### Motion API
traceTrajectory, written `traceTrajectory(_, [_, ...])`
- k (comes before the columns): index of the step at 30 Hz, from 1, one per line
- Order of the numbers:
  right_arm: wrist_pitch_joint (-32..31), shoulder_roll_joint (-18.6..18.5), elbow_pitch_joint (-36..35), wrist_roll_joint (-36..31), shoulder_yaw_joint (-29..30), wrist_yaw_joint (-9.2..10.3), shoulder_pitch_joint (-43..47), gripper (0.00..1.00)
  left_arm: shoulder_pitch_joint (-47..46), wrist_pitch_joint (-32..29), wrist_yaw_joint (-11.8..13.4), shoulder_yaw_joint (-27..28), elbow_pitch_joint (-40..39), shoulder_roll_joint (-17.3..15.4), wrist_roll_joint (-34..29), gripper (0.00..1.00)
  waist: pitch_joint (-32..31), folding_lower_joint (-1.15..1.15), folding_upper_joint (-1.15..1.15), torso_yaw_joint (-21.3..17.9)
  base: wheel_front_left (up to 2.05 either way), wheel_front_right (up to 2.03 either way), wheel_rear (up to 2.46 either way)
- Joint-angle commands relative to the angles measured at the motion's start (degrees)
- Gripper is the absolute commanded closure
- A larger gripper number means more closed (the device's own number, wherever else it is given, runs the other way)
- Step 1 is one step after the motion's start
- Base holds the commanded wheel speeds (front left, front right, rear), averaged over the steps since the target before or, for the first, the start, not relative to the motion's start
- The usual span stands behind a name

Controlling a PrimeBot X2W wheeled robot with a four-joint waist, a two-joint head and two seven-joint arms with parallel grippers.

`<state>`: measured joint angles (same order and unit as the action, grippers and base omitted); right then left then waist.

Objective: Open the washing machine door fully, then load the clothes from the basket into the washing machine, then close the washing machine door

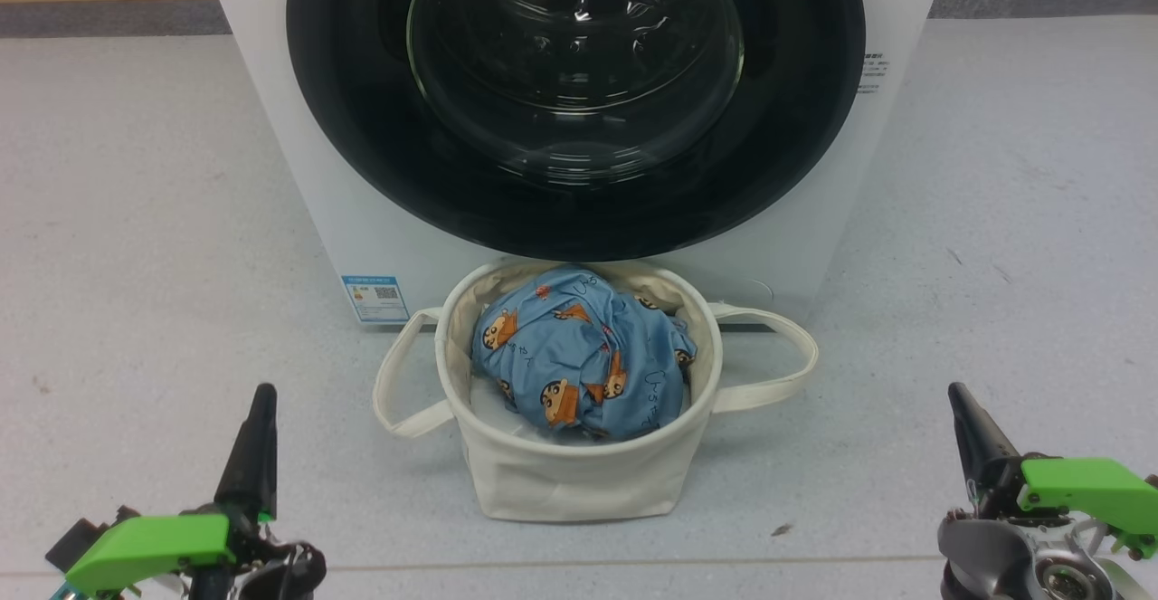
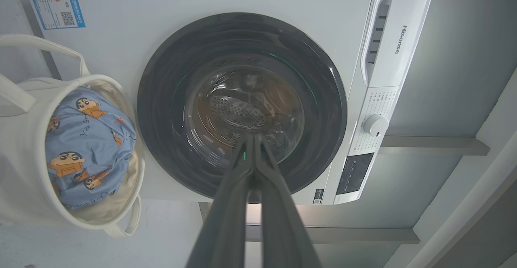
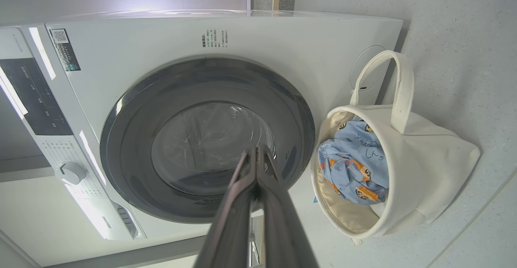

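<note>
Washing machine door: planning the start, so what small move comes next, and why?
Probably reach a gripper to the washing machine door, which looks shut; the clothes sit in the basket, and the left gripper and right gripper are shut, empty.

Head view: high up, looks forward and down at floor (image 1: 136, 220). Basket (image 1: 570, 482) near, centred; washing machine (image 1: 362, 229) front behind it, top cut off.
Left wrist view: low, rolled sideways, faces washing machine door (image 2: 161, 98) along left hand (image 2: 253, 137); basket at view's left.
Right wrist view: low, rolled opposite way, faces same door along right hand (image 3: 256, 149); basket at view's right.
All three share door, basket, clothes (image 1: 579, 356).
</note>
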<state>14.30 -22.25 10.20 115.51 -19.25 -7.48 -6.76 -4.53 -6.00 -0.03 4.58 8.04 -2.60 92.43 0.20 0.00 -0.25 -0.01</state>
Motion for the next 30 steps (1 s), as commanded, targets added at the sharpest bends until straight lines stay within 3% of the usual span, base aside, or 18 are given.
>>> traceTrajectory(1, [0.7,-1.49,-1.74,-0.11,-0.36,-0.01,-1.76,1.0,-1.13,-0.32,-0.44,2.03,-1.57,-0.33,-0.22,1.0,0.0,0.0,0.0,0.0,0.0,0.0,0.0])
traceTrajectory(30, [0.7,-1.49,-1.74,-0.11,-0.36,-0.01,-1.76,1.0,-1.13,-0.33,-0.44,2.04,-1.57,-0.32,-0.23,1.0,0.0,0.0,0.0,0.0,0.0,0.0,0.0])
